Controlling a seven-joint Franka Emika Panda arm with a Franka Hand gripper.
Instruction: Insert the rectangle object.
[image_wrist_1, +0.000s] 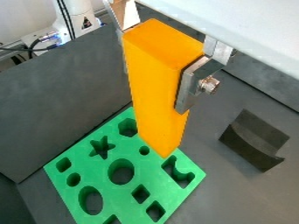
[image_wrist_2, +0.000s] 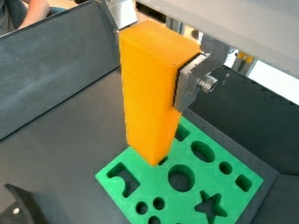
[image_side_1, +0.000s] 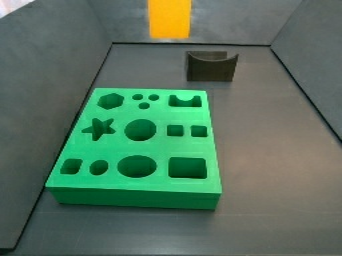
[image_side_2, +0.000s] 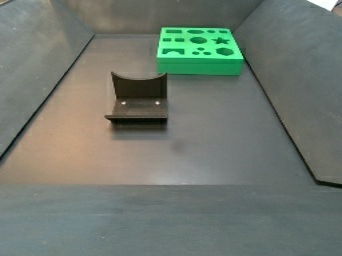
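Rectangle object (image_wrist_1: 158, 83): pinched upright in the hand (image_wrist_1: 176, 83), long axis vertical, hanging clear above the green board (image_wrist_1: 117, 179); its hole lay below, unaligned.

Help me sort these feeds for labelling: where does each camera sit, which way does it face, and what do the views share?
Wrist views: on the arm, looking down the gripper holding the rectangle object above the green board; a finger shows.
Side view: faces board, dark notched block behind; orange block only.
Side view: block near, board far; no robot.
Shared: board.
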